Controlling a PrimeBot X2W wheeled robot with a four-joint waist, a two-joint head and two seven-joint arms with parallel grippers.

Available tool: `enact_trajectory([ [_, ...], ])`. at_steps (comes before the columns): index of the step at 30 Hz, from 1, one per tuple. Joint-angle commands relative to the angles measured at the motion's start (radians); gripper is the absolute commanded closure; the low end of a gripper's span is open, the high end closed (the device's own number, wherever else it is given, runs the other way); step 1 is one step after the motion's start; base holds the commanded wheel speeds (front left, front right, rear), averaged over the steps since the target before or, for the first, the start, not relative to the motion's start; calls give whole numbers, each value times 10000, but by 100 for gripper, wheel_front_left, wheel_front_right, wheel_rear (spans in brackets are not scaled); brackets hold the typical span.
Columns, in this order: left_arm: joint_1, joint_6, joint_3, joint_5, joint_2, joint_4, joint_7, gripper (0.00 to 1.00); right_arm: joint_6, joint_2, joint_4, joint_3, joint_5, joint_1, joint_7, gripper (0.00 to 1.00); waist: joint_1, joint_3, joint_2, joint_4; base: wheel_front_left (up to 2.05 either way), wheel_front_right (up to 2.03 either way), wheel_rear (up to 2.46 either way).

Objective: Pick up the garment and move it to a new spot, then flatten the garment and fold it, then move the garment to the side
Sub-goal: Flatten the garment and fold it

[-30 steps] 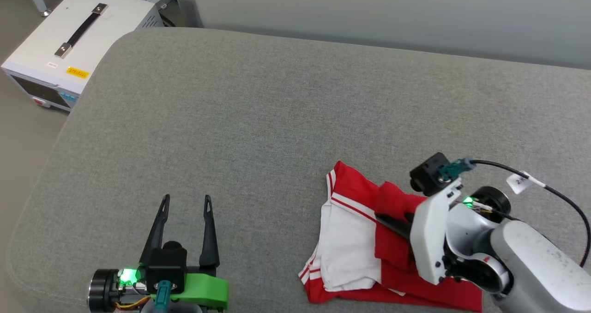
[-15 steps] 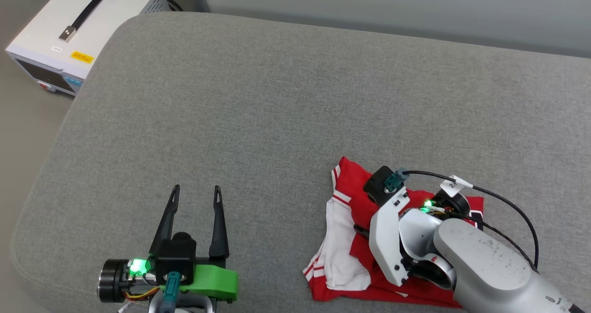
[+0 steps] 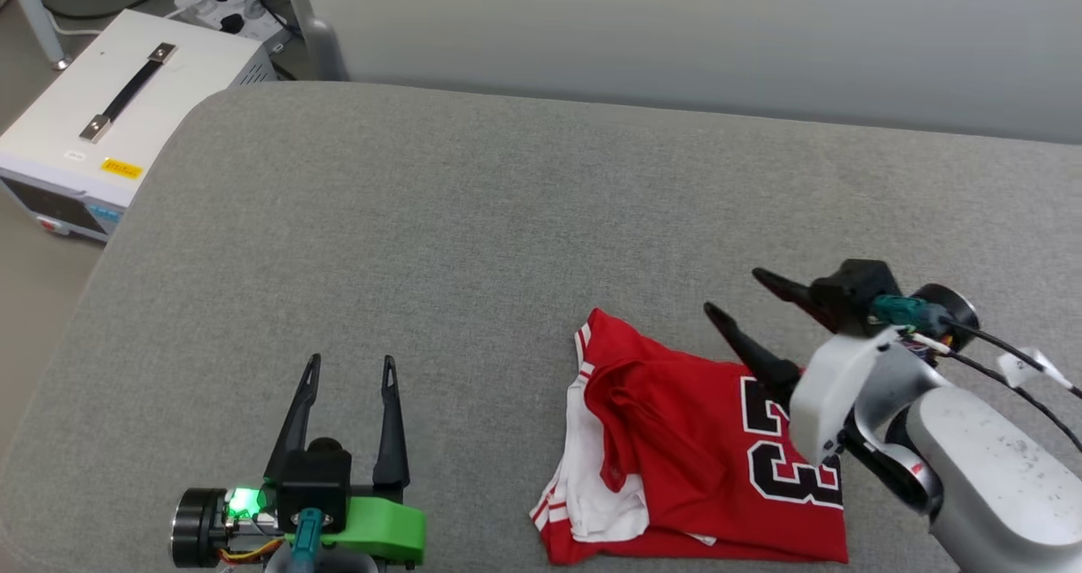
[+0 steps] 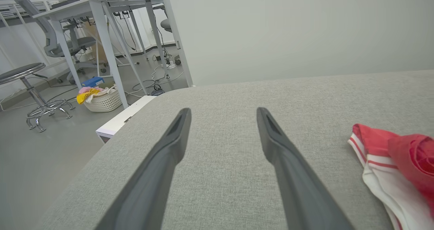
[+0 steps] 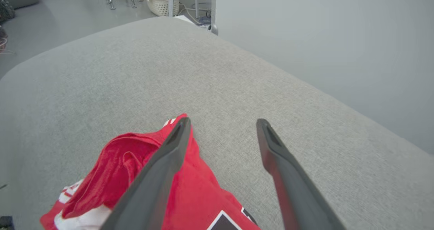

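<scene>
A red shirt (image 3: 676,438) lies bunched on the near right part of a grey cushion (image 3: 473,218), close to its near edge. Its front faces up, showing black numerals outlined in white at the right. A white sleeve with red stripes pokes out along the left side, and a loose red fold is heaped across the middle. The right end effector (image 3: 732,290) is at the shirt's far right corner with its two dark fingers spread wide and nothing between them. In the right wrist view (image 5: 222,120), one finger crosses above the red cloth (image 5: 203,196) while the other is over bare cushion. That finger may be brushing the cloth, but the angle is too poor to be sure. The left end effector (image 3: 352,359) sits near the cushion's near edge, well to the left of the shirt. It is also spread wide and empty, and its fingers point toward the far side. In the left wrist view (image 4: 223,110), the shirt's striped edge (image 4: 376,162) shows at the right. Off the cushion's far left corner stands a white box (image 3: 110,125) with a black handle. Beyond it are desk legs, a stool (image 4: 23,70) and a pale basket (image 4: 103,101) of cloth on the floor.
</scene>
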Motion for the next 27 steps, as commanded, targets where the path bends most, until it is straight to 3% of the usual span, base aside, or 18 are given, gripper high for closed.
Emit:
enact_trajectory([
  [1, 162, -54, 42, 63, 70, -21, -57, 0, -7, 23, -172, -534, -265, 385, -470, 0, 0, -282, 0, -314, 0, 0, 0],
  [8, 426, -158, 140, -42, 155, -94, -57, 0, -7, 529, -625, -3371, -1634, 1969, -2101, 0, 0, -626, 0, -679, 0, 0, 0],
  [12, 609, -237, 195, -81, 207, -212, -57, 0, -7, 1323, -1110, -5103, -2653, 3105, -2928, 0, 0, -833, 0, -864, 0, 0, 0],
  [19, 744, -353, 158, -53, 258, -334, -57, 0, -7, 2596, -2202, -6530, -3571, 4703, -3229, 0, 0, -950, 0, -964, 0, 0, 0],
  [27, 908, -437, 108, -43, 294, -402, -57, 0, -7, 3393, -3082, -7036, -3878, 6118, -3245, 0, 0, -980, 0, -923, 0, 0, 0],
])
